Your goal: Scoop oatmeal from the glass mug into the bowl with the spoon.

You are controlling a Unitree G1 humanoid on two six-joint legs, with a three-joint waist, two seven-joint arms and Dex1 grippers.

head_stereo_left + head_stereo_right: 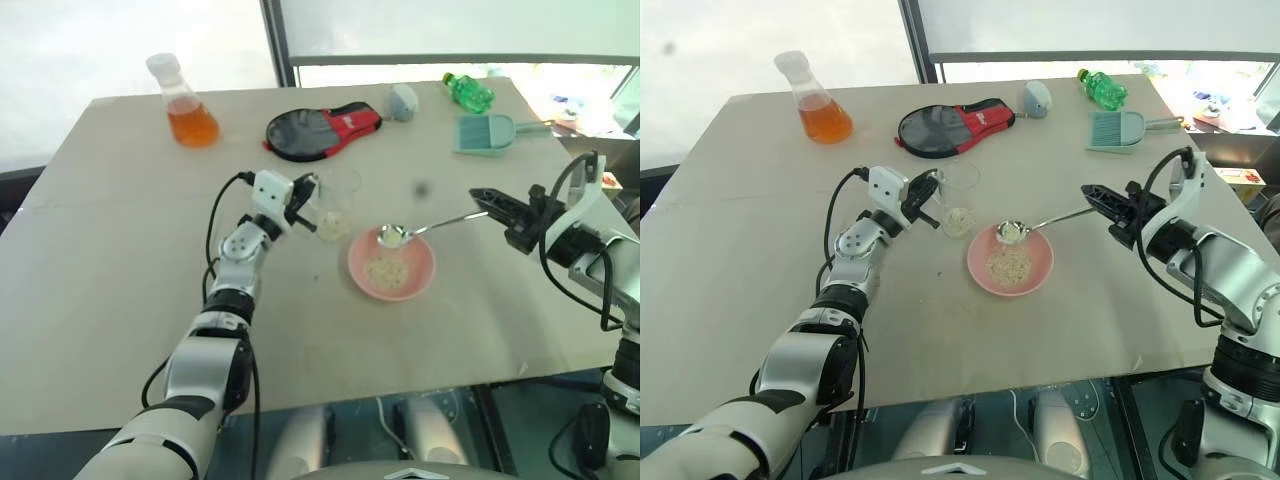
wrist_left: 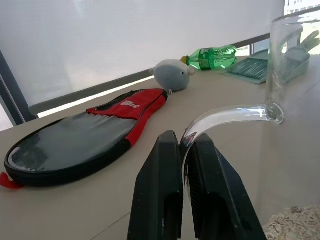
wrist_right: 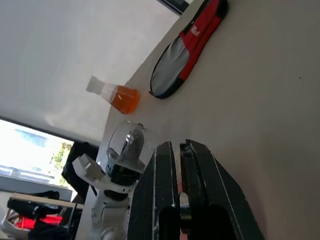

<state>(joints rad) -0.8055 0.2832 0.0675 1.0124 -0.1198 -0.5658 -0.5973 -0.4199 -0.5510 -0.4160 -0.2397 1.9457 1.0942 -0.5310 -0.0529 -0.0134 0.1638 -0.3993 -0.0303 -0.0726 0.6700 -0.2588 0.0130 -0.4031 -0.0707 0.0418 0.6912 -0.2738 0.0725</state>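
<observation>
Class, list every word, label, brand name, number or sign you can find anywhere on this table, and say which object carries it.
No text here can be read for certain.
White lettering on the red part of the paddle case: blurred, not legible.
Label on the green bottle: too small to read.
Conical flask, glass mug, bowl, spoon, teal scoop: no marks seen.

Silver-grey jointed arms, looped black cables, each pincer (image 1: 302, 203) with 2 black fingers.

Spoon (image 1: 425, 229) w/ oatmeal (image 1: 393, 237) over pink bowl (image 1: 420, 283); glass mug (image 1: 336, 203) upright beside it.
</observation>
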